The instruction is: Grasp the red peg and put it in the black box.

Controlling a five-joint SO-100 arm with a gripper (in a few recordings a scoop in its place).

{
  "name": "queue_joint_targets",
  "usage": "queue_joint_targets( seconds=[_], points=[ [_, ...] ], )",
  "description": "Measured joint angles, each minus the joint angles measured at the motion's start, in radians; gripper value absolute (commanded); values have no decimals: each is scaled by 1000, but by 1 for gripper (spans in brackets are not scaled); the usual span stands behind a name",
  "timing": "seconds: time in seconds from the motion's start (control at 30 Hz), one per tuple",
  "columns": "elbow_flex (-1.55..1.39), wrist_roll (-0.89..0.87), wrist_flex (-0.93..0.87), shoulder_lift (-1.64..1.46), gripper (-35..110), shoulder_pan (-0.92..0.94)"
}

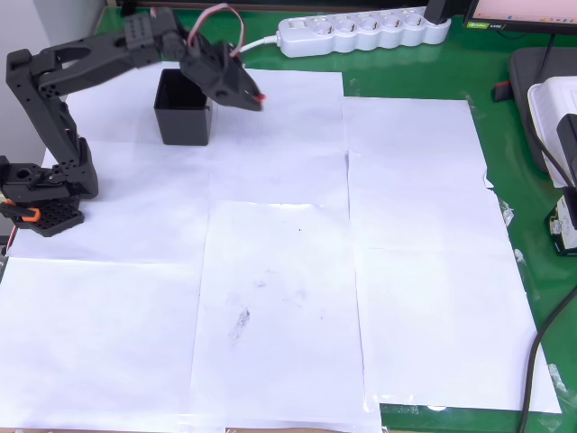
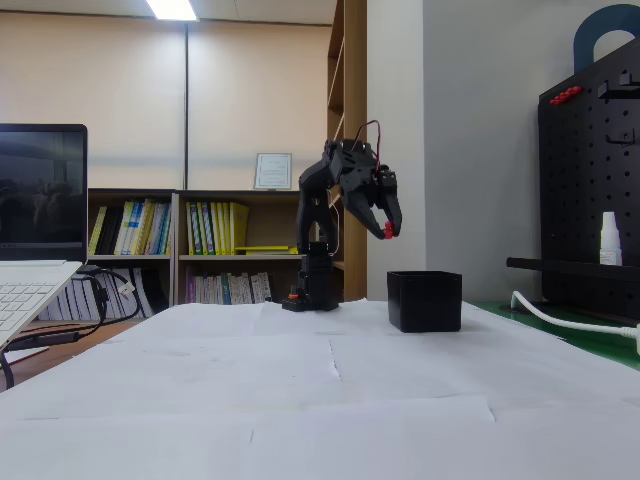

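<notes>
**Red peg held aloft beside the black box**

The end effector (image 1: pixel 253 97) is raised off the surface, its fingertips pressed together on the red peg (image 1: pixel 261 96), which shows as a small red spot at the tips in the overhead view and in the fixed view (image 2: pixel 388 231). The black box (image 1: pixel 184 110) stands on the white paper sheets (image 1: pixel 297 271) near the surface's far left corner in the overhead view. There the peg sits just right of the box's rim; in the fixed view it hangs above the box (image 2: pixel 425 300), near its left wall.
</notes>
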State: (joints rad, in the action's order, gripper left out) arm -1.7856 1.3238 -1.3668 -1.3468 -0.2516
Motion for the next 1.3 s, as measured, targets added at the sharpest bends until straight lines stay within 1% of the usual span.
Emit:
queue_joint_targets(
  seconds=[0.1,0.2,0.27,0.6,0.9,1.17,1.2,1.3],
  points=[
    [-107,28,-235,2,0,-40],
    [-212,34,-423,2,0,-92],
    [-267,29,-476,2,0,-126],
    [-302,-41,-476,-32,0,-281],
    [-207,-140,-465,-138,0,-434],
    [-195,-170,-460,-215,1,-468],
    [-195,-164,-460,-219,5,-463],
    [-195,-146,-460,-222,23,-443]
  ],
)
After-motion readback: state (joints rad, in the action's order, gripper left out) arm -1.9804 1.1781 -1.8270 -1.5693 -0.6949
